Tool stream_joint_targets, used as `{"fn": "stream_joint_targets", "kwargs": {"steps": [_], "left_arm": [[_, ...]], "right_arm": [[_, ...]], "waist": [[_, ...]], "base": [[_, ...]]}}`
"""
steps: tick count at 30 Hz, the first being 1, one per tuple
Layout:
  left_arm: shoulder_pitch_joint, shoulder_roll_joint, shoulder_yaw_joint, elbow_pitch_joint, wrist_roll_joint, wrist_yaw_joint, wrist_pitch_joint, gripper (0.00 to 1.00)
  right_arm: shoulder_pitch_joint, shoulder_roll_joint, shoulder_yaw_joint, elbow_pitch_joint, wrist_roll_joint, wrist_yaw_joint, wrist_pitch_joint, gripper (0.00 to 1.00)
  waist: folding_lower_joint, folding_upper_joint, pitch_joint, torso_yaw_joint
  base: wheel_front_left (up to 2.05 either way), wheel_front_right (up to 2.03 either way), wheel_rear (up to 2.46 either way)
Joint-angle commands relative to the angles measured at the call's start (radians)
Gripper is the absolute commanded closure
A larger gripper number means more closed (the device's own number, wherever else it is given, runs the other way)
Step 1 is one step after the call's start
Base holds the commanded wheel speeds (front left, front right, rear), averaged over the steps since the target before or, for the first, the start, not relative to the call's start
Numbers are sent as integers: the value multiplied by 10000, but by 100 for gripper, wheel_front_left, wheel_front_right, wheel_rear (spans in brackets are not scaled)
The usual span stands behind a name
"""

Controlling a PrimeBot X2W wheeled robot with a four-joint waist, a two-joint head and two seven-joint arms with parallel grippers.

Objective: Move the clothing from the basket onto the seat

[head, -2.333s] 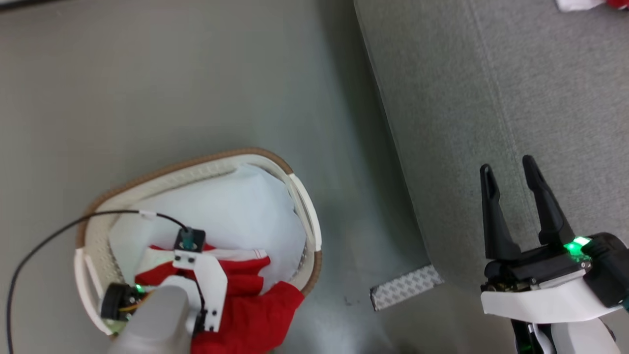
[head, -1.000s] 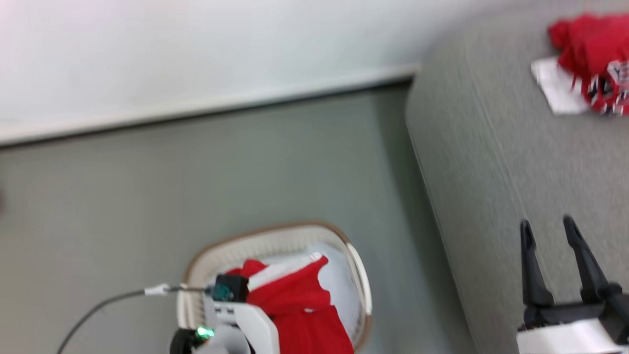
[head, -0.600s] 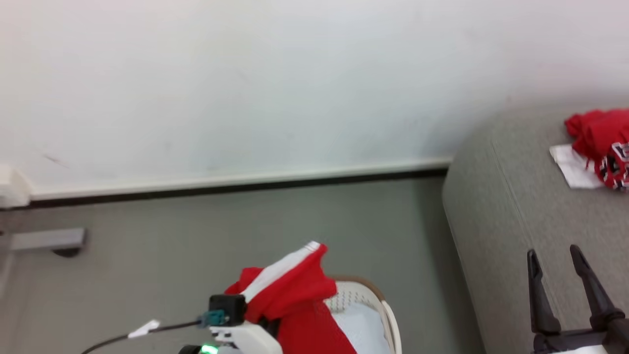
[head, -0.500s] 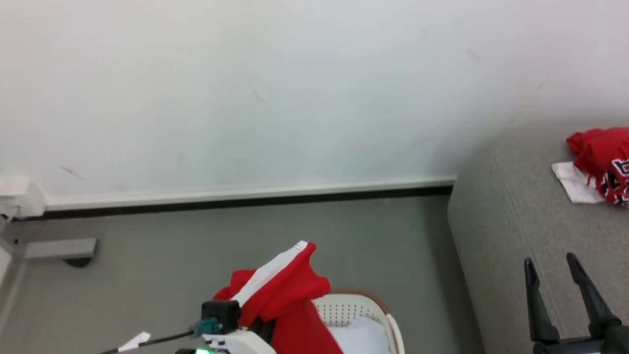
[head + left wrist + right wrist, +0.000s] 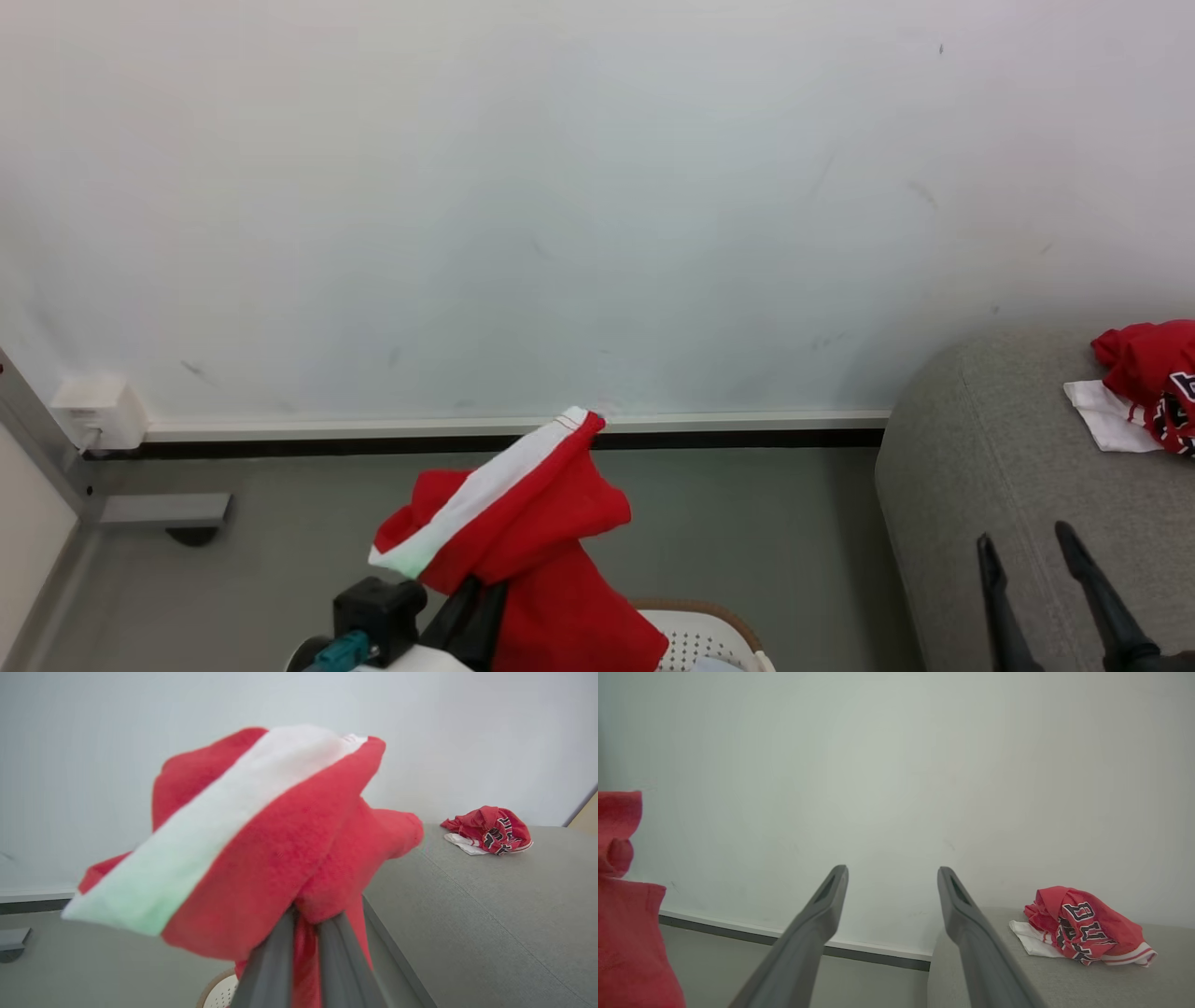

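Observation:
My left gripper (image 5: 306,921) is shut on a red garment with a white band (image 5: 523,523), holding it up above the cream basket (image 5: 695,630), whose brown rim peeks at the bottom of the head view. The same garment (image 5: 261,844) bulges over the fingers in the left wrist view and shows as a red edge (image 5: 626,914) in the right wrist view. My right gripper (image 5: 1027,551) stands open and empty over the grey seat (image 5: 990,467). A second red garment with black-and-white lettering (image 5: 1083,926) lies crumpled on the seat (image 5: 1064,984) beside white cloth.
A white wall (image 5: 560,187) with a dark baseboard (image 5: 467,443) runs behind the grey floor (image 5: 280,560). A white wall box (image 5: 93,411) and a grey bracket (image 5: 163,509) sit at the left. The seat (image 5: 490,914) spreads wide to the right.
The head camera has tilted up from basket to wall. My left gripper has lifted the red garment out of the basket and higher. The right gripper has stayed open over the seat.

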Motion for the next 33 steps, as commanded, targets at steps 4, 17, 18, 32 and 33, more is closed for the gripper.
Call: {"fn": "stream_joint_targets", "kwargs": {"steps": [4,17,18,32,33], "left_arm": [[254,230,-17,-727,144,124,54,100],[-428,-39,-1009,-1981,385,-343,908,100],[-491,-94,-1114,-2002,383,-411,957,100],[-905,-673,-2347,-1868,99,-1466,1256,100],[-904,-691,-2367,-1822,80,-1473,1254,100]], "right_arm": [[127,-205,502,7,-67,-25,-34,0],[-1321,-1517,5513,598,1193,-25,-34,0],[-1525,-1616,5946,706,1352,-25,-34,0],[-3679,-2036,8657,2133,3202,-25,-11,100],[-3719,-2043,8793,2149,3384,-24,-13,100]], "waist": [[2,-1,-40,-11],[2,-1,49,-88],[2,-1,45,-94],[2,-1,54,-8],[2,-1,46,-4]], "base": [[0,0,0],[0,0,0],[0,0,0],[0,0,0],[0,0,0]]}}
